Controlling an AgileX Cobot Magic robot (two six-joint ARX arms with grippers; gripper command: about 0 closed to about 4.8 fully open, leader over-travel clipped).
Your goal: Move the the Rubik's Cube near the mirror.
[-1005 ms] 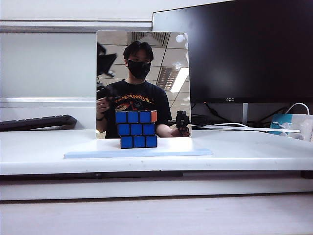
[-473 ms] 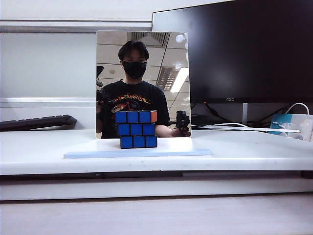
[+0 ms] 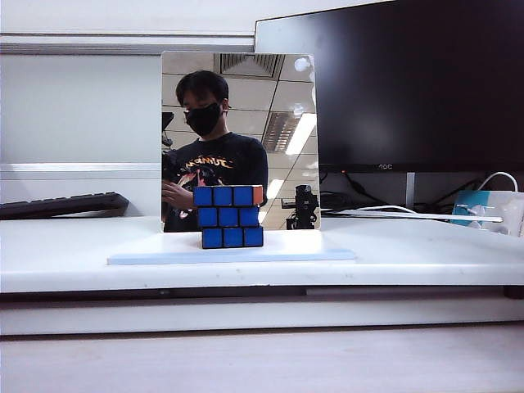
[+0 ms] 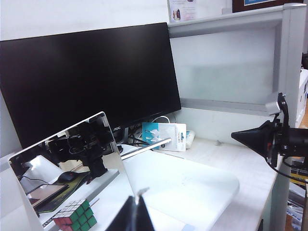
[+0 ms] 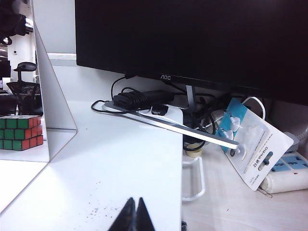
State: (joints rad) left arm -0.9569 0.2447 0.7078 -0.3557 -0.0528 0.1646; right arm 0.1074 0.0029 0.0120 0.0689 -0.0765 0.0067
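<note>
The Rubik's Cube (image 3: 228, 216) stands on a pale slab (image 3: 303, 252), its blue face toward the exterior camera, a short gap in front of the foot of the upright mirror (image 3: 270, 106). Neither arm shows directly in the exterior view. In the left wrist view my left gripper (image 4: 138, 211) is shut and empty, hovering in front of the mirror (image 4: 48, 159), where the cube's reflection (image 4: 74, 217) shows green and red faces. My right gripper (image 5: 134, 211) is shut and empty above the white table, off to the mirror's (image 5: 14, 96) side, and the cube's reflection (image 5: 19, 132) appears there too.
A black AOC monitor (image 3: 409, 82) stands behind the mirror. A keyboard (image 3: 61, 204) lies at the back left. A power strip with cables (image 5: 144, 103) and a blue-white package (image 5: 252, 144) sit under the monitor. My right arm's black gripper juts in past the table's edge.
In the mirror, the reflected black arm at the left edge has drawn back and the masked person has leaned left. The cube has not moved.
</note>
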